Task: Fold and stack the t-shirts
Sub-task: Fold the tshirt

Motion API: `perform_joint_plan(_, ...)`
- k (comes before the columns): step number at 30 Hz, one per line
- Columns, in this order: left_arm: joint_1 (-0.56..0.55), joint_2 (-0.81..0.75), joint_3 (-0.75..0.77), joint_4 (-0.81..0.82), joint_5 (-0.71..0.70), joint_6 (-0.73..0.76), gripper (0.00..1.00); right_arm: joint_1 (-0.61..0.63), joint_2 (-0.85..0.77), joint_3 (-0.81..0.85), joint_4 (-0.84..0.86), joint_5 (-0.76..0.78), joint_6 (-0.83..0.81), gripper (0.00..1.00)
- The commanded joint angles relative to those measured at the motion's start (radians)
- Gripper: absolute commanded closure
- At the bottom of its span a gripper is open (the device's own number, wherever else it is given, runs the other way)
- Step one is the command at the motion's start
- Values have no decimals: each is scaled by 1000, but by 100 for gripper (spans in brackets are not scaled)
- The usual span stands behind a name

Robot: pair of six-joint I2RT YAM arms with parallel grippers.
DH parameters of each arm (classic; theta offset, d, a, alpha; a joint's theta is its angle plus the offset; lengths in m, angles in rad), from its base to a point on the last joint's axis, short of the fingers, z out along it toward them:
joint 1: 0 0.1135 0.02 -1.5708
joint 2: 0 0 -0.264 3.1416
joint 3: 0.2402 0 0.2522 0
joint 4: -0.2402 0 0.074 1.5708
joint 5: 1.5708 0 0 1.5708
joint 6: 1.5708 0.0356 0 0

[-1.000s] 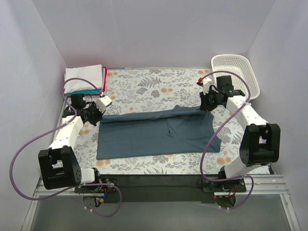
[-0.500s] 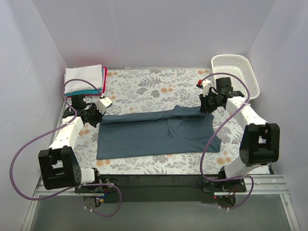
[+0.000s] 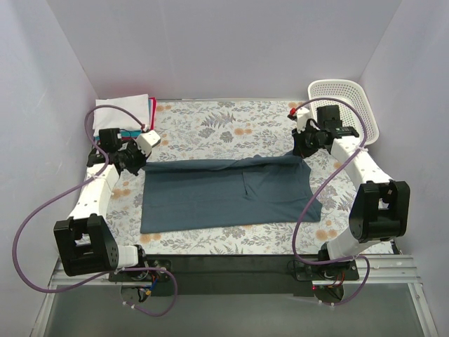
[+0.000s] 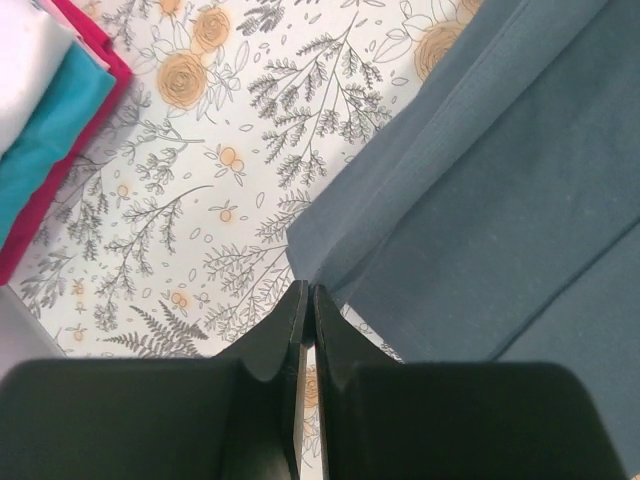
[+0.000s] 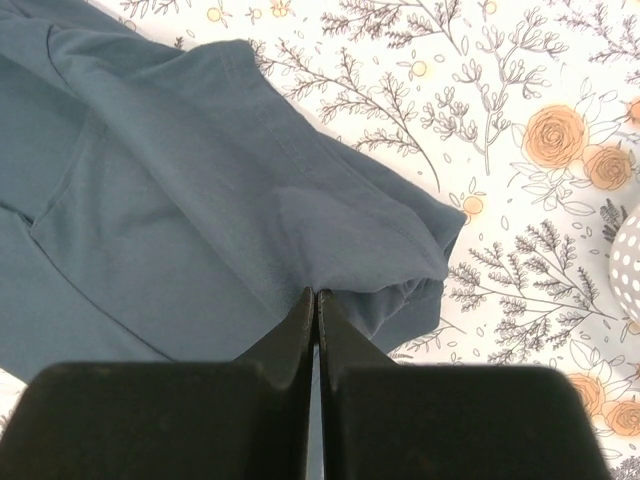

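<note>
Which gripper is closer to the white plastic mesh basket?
Right. The right gripper, pinching the dark slate-blue t-shirt, sits just beside the white plastic mesh basket; the left gripper is across the table by the stack of folded shirts.

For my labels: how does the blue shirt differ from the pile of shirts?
The blue shirt lies spread wide mid-table; the pile sits compact at the far left corner. The blue shirt is one dark garment; the pile shows white, teal and red layers. The left gripper and right gripper pinch the blue shirt's far edge; neither touches the pile. Both rest on the flowered table.
</note>
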Motion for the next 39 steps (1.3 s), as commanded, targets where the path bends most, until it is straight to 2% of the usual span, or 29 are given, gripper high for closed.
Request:
perform_joint_plan(1, 10, -29, 48, -44, 3, 0, 100, -6, -39, 25, -26, -1, -10, 99)
perform_joint_plan(13, 14, -104, 2, -76, -8, 19, 100, -5, -121, -50, -41, 3, -30, 99)
perform_joint_plan(33, 17, -168, -150, -92, -43, 65, 100, -6, -146, -181, -40, 23, -53, 99)
perform_joint_plan(39, 17, -161, -90, -87, -46, 52, 100, -9, -161, -150, -53, 37, -57, 99)
